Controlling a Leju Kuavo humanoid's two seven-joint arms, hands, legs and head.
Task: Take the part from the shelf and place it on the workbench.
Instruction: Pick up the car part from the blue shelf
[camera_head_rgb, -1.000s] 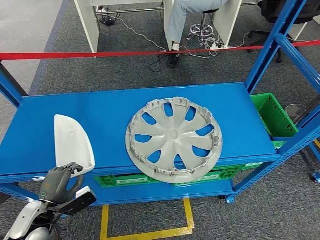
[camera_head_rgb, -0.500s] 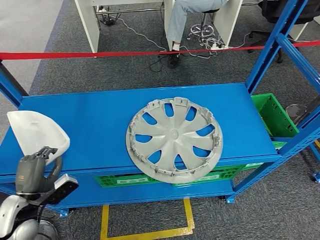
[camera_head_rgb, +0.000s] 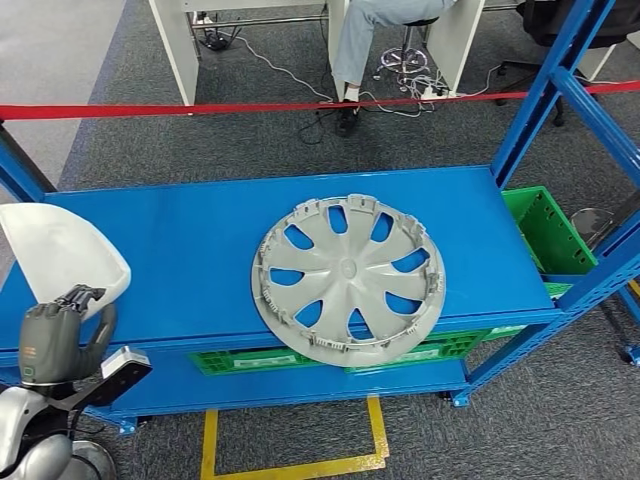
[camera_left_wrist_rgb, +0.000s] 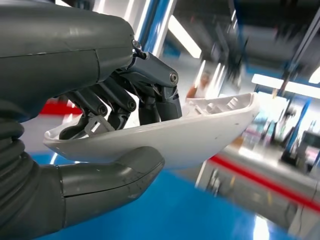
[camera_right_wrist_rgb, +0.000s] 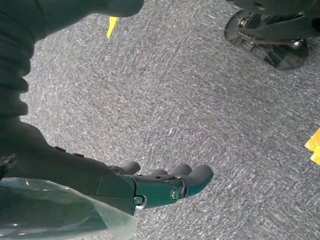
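My left hand (camera_head_rgb: 56, 335) grips the white part (camera_head_rgb: 60, 262), lifted at the shelf's (camera_head_rgb: 196, 240) left end. I'd carry it level, thumb firm underneath. My right hand (camera_right_wrist_rgb: 166, 185) hangs seemingly loose, holding nothing.

Workshop: blue steel shelf (camera_head_rgb: 226, 250), hubcap (camera_head_rgb: 348, 277), barrier tape (camera_head_rgb: 226, 107)

White part (camera_head_rgb: 60, 258), gripped by left hand (camera_head_rgb: 53, 338): lifted off blue shelf (camera_head_rgb: 204, 250); now held over shelf's left end.
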